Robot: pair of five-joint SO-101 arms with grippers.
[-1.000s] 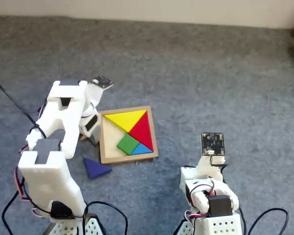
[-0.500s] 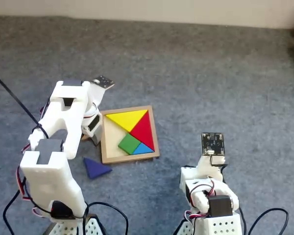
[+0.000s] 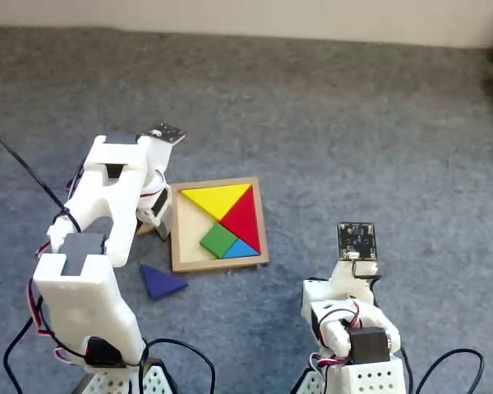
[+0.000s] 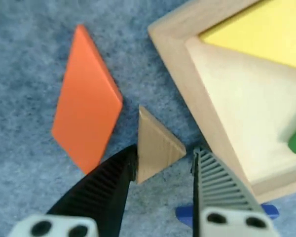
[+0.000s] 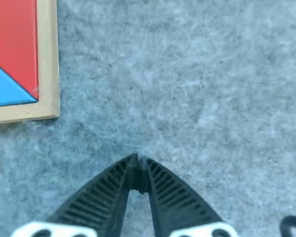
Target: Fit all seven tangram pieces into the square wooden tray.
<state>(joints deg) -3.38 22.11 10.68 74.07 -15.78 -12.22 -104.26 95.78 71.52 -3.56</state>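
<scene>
A grey carpet [image 3: 378, 139] is spread under everything. The tray [image 3: 222, 264] is found just beside the left gripper [image 4: 165, 158], on the outer side of its grey jaw, with one side turned towards the jaws. The bare part of the tray floor is set nearest that jaw. Farther in, the yellow triangle [image 3: 214, 201] and the red triangle [image 3: 240, 220] are seated, with the green square [image 3: 218, 240] and the light blue triangle [image 3: 241, 249] beside them.

The orange parallelogram [image 4: 86, 98] is laid flat on the carpet ahead of the black jaw, on the side away from the tray. Its long axis is run roughly along the line of the jaws. The dark blue triangle [image 3: 160, 281] is seen behind the grey jaw, towards the wrist.

The tan triangle [image 4: 155, 148] is framed by the left jaws, which are spread apart around it. Its long edge is set by the black jaw, and its square corner is pointed at the grey jaw and the tray rim, a small gap being left there.

The right gripper [image 5: 138, 163] is held over bare carpet with its jaws pressed together on nothing. A tray corner is seen ahead of its tips and off to one side.
</scene>
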